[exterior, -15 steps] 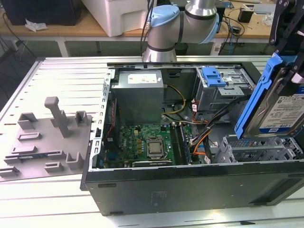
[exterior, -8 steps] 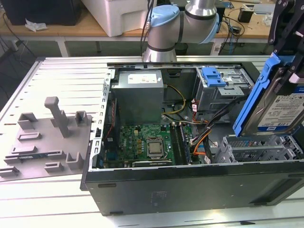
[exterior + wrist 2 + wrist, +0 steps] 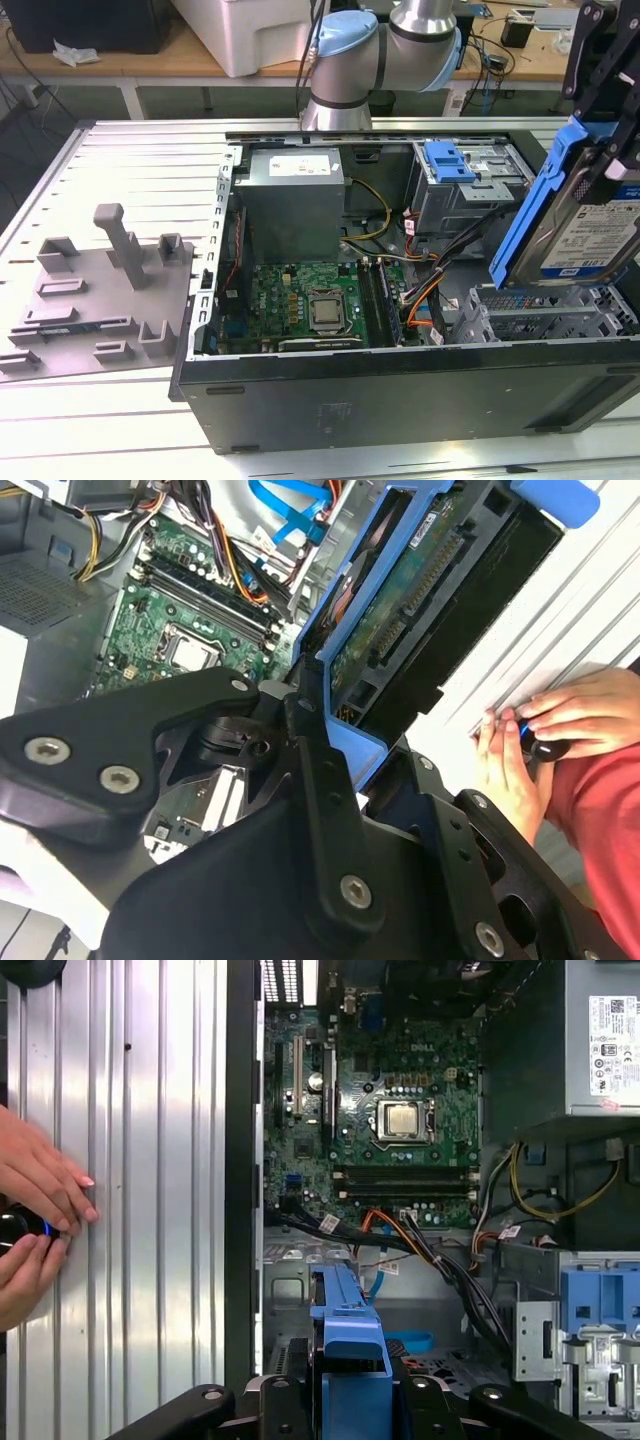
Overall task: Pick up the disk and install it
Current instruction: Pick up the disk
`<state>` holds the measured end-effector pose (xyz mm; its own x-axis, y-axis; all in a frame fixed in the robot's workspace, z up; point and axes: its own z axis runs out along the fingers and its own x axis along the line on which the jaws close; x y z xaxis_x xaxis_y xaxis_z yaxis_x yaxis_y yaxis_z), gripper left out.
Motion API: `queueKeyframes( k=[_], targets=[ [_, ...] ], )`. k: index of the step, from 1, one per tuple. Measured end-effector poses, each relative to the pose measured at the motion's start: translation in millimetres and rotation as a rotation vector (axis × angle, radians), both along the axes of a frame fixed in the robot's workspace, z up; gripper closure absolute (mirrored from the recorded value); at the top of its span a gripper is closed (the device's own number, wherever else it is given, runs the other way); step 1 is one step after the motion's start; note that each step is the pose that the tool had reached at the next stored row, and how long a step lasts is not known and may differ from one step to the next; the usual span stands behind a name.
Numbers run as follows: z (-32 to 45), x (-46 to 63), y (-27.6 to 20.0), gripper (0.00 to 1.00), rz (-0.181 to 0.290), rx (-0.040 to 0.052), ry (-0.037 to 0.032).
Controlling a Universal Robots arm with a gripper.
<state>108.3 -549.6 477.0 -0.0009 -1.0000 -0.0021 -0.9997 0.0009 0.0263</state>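
Ribbed aluminium tabletop (image 3: 130,160) carries the open computer case (image 3: 400,400), fingers (image 3: 303,705) clamped on the disk (image 3: 580,235) above it

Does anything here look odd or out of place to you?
Two things. The disk hangs upright over the open computer case, clamped in the gripper, not seated in any bay. And a person's hands rest on the table right beside the case, close to the gripper.

arm (image 3: 345,60) | joint bent; gripper (image 3: 606,150) | aloft, pointing down, clamped on the disk (image 3: 585,235)
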Motion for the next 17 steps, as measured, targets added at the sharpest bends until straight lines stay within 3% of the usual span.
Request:
queueKeyframes(
  k=[5,17],
  targets=[
    [-2.7,1.4,0.0,0.63,0.000,0.0054,0.0000],
    [-3.5,1.5,0.1,0.63,0.000,0.0055,0.0000]
  ],
)
